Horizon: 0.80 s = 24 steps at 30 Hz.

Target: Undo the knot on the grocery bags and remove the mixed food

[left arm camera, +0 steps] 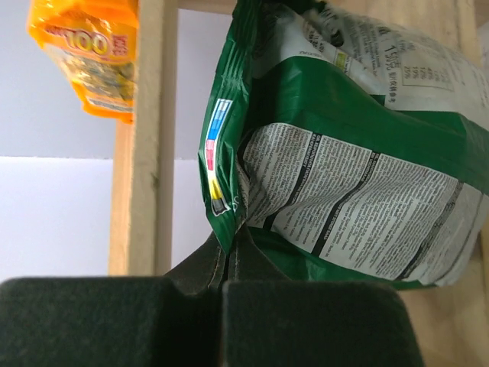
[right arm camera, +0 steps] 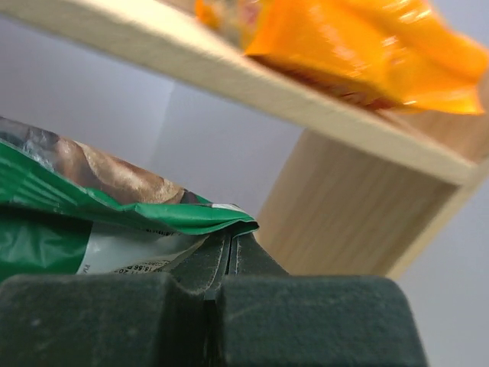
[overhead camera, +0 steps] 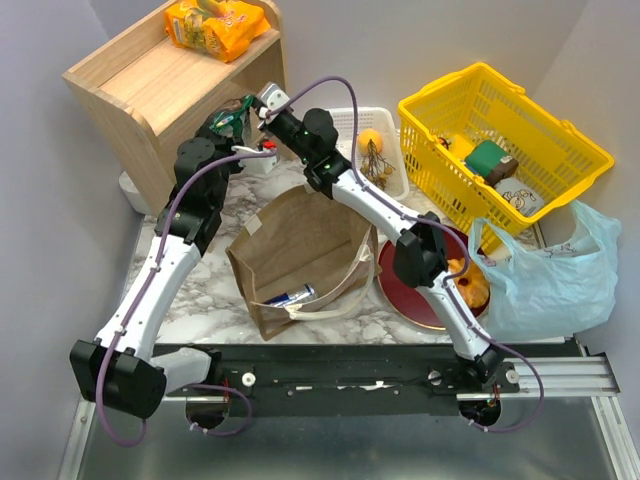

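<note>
Near edge of counter [overhead camera: 215, 300]: paper bag [overhead camera: 300, 240] lying open, pastry [overhead camera: 470, 285] on red plate [overhead camera: 400, 290], blue bag [overhead camera: 560, 270] slumped far right. Behind: orange [overhead camera: 370, 138] and brown bunch [overhead camera: 378, 162] in white tray [overhead camera: 392, 185]. Furthest back, left gripper [left arm camera: 229, 264] and right gripper [right arm camera: 229, 256] both pinch green packet [left arm camera: 344, 153] edges beside shelf [overhead camera: 150, 80]; orange packet [overhead camera: 215, 25] on top.

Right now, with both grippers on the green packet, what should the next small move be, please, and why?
Probably lift the green packet onto the shelf, on its lower board, then release. Both the left gripper and right gripper are shut on its edges beside the shelf, and the orange packets already lie on top.
</note>
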Tool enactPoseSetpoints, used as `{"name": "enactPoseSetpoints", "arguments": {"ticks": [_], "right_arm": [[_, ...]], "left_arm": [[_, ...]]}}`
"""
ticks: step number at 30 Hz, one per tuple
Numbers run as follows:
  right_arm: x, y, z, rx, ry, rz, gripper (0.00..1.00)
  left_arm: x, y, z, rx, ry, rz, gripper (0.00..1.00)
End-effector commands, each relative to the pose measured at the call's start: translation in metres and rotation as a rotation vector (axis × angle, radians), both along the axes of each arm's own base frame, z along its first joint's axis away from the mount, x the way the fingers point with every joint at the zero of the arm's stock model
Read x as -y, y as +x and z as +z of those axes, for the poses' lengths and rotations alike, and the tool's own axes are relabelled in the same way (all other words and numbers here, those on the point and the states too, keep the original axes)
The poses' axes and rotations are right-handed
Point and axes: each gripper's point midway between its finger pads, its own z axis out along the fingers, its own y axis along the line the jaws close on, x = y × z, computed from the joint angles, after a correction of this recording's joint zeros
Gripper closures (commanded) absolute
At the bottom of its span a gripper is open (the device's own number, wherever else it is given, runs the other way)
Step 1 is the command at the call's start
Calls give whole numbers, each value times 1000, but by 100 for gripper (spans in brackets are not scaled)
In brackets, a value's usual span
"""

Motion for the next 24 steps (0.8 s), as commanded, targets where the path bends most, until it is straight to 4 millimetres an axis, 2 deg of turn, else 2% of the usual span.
{"name": "enactPoseSetpoints", "arguments": {"ticks": [1,2,3,4,5,6,7,8,9,10,12,13,14,15,16,17,18,19,20,21,23,24], "right_arm": [[17,24,-33,-94,-27,-108,94],[21,24,-32,-112,-24,-118,81],[33,25,-18,-121,-9,-134,68],[39,27,-13,-141,-2,-138,58],[44,27,-14,-209,2,-126,45],[64,31,8,-216,31,-126,40],[69,27,18,-232,42,-87,38],[78,27,21,-293,69,-62,34],[96,33,28,-312,85,-62,33],[103,24,43,-316,91,-18,32],[116,19,44,-348,74,11,31],[115,-2,60,-318,44,76,31],[108,-11,30,-331,-50,120,46],[103,-27,19,-321,-109,193,54],[85,-59,7,-300,-183,332,63],[84,-79,-22,-262,-286,358,79],[78,-94,-36,-220,-344,390,82],[63,-120,-51,-176,-400,445,88],[59,-128,-52,-77,-443,440,100],[53,-134,-72,-81,-466,448,100],[35,-142,-73,-92,-440,453,100],[22,-133,-71,-111,-415,451,100]], "left_arm": [[-9,-11,14,42,-65,33,100],[-10,-10,16,37,-89,47,100],[-13,-6,15,28,-131,77,100],[-14,-6,33,58,-170,87,100],[-15,-5,32,36,-188,100,100],[-15,0,31,17,-200,110,100],[-15,0,46,36,-242,112,100],[-14,2,44,15,-251,115,100],[-12,6,41,-1,-263,117,100],[-12,6,50,11,-277,118,100],[-10,11,41,-18,-294,125,100],[-10,12,42,-17,-302,127,100],[-10,13,39,-24,-316,131,100],[-9,16,34,-37,-322,136,100],[-8,17,36,-40,-335,136,100],[-9,17,31,-61,-342,148,100],[-8,20,26,-76,-365,157,100],[-8,21,31,-72,-378,162,100],[-9,20,26,-94,-383,170,100],[-9,22,23,-107,-402,179,100],[-8,21,25,-120,-420,179,100],[-7,21,24,-130,-426,177,100]]}}
